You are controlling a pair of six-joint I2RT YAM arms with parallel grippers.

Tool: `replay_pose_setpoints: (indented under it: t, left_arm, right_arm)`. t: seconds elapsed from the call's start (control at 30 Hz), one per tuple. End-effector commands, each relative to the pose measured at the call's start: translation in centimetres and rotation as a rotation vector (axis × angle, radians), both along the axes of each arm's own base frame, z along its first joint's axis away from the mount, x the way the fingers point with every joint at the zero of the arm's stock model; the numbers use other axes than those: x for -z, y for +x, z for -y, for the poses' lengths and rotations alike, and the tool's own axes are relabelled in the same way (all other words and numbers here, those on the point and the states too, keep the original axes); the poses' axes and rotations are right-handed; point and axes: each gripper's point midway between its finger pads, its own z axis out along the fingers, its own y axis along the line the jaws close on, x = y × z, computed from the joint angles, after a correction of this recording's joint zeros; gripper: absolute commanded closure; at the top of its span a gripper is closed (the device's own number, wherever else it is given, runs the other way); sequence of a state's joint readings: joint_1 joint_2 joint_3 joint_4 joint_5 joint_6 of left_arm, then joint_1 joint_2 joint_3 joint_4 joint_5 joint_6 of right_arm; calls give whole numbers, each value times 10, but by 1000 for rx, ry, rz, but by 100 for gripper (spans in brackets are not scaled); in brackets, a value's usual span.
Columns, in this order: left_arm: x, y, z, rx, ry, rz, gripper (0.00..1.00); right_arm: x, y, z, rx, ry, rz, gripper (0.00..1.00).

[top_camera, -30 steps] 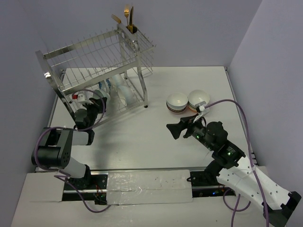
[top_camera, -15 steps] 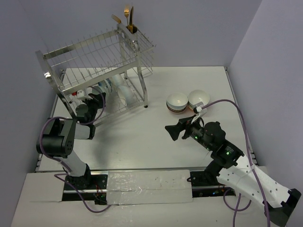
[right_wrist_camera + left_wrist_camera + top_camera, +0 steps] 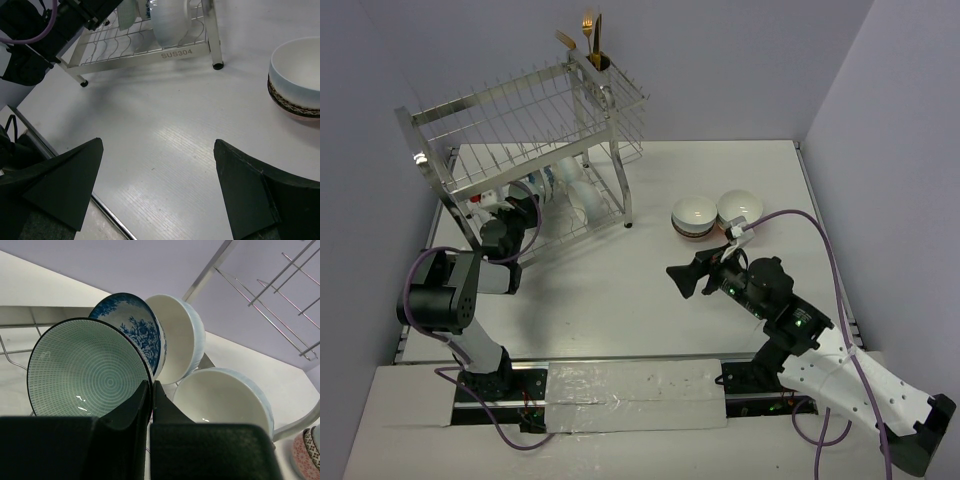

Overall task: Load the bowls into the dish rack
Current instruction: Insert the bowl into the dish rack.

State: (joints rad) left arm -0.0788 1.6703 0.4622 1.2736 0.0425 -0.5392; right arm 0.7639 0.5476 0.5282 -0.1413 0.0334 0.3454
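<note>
My left gripper (image 3: pixel 151 385) reaches into the lower tier of the dish rack (image 3: pixel 520 120) and is shut on the dark rim of a teal-inside bowl (image 3: pixel 85 372), which stands on edge there. Behind it stand a blue floral bowl (image 3: pixel 137 330) and a white bowl (image 3: pixel 177 335); another white bowl (image 3: pixel 225 400) lies to the right. In the top view the left gripper (image 3: pixel 525 207) is under the upper shelf. My right gripper (image 3: pixel 682 278) is open and empty above the table. Two bowl stacks (image 3: pixel 694 213) (image 3: pixel 740 207) sit on the table behind it; one shows in the right wrist view (image 3: pixel 297 75).
Gold utensils (image 3: pixel 590 35) stand in the cutlery cup at the rack's far corner. The rack's front rail and foot (image 3: pixel 216 64) lie ahead of the right gripper (image 3: pixel 159 145). The left arm (image 3: pixel 40 30) is at that view's upper left. Walls close both sides.
The left arm has pushed farther into the rack's lower tier with the teal bowl, its forearm moving forward. The right gripper has drifted slightly left.
</note>
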Motion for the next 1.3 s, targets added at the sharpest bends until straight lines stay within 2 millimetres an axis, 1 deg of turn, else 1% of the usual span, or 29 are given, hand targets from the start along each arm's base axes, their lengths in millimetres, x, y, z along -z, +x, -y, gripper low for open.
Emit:
replay_pose_setpoints:
  t: [0.0, 0.27, 0.43, 0.77, 0.8, 0.97, 1.03, 1.2, 1.27]
  left_arm:
    - [-157, -28, -4, -16, -26, 609, 100]
    - [-171, -13, -4, -35, 42, 634, 100]
    - [-172, -7, -5, -38, 33, 640, 100]
    - [-160, 6, -11, -17, -7, 641, 100]
    - [-159, 7, -11, -13, -10, 637, 100]
    - [-154, 12, -19, -12, -22, 634, 100]
    - [-152, 13, -19, 4, -26, 634, 100]
    - [-152, 15, -12, 50, -30, 633, 100]
    - [-153, 15, -21, 46, -22, 636, 100]
  right_arm:
    - [-5, 1, -4, -13, 9, 36, 1]
    - [-3, 1, -6, -21, 5, 32, 1]
    - [-2, 1, -8, -28, 0, 30, 2]
    - [3, 1, -13, -53, -20, 23, 3]
    - [4, -1, -15, -73, -21, 20, 3]
    - [6, -2, -18, -85, -27, 16, 4]
    - [6, -2, -19, -91, -28, 16, 4]
    - [9, -2, -21, -103, -36, 14, 4]
    - [9, -2, -22, -106, -36, 12, 4]
